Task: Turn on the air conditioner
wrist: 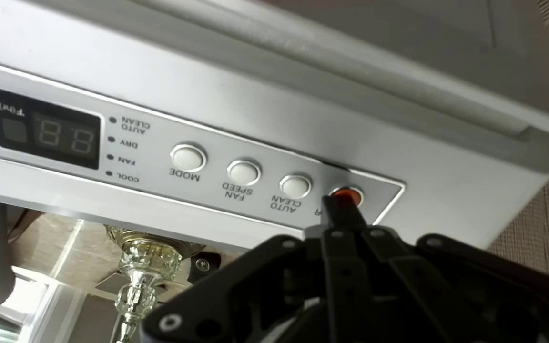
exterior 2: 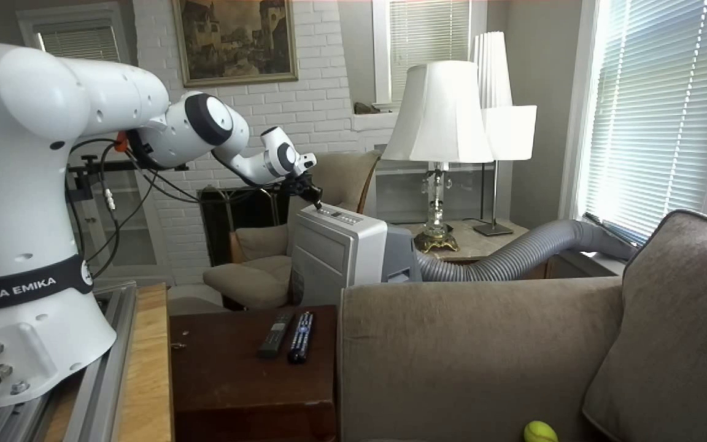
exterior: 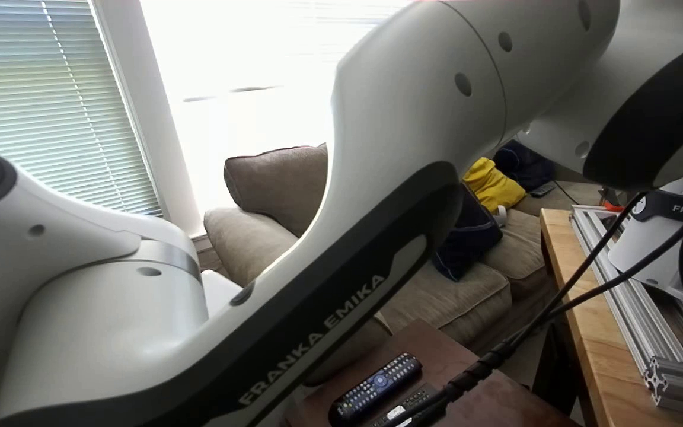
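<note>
Standing just past the sofa, the air conditioner has its orange button right below the tip of the gripper, jaws together, holding nothing. Whether they touch, I cannot tell.

White rounded arm, black base band, FRANKA EMIKA lettering, dark round recesses, black cables, black gripper, silver screw
</note>
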